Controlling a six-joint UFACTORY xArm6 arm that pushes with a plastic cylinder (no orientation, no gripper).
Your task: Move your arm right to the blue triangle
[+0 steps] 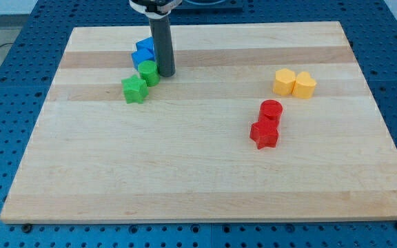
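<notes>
The blue triangle (144, 46) sits near the view's top left of the wooden board (185, 172), partly hidden behind my rod. A second blue block (142, 58) lies just below it. My tip (166, 72) rests on the board right of the blue blocks, touching or almost touching the green round block (148, 71) on its right side. A green star-shaped block (134, 89) lies below and left of the green round block.
A yellow block (284, 81) and a yellow heart-like block (304, 85) sit side by side at the view's right. A red cylinder (271, 110) stands just above a red star-shaped block (264, 133) at centre right.
</notes>
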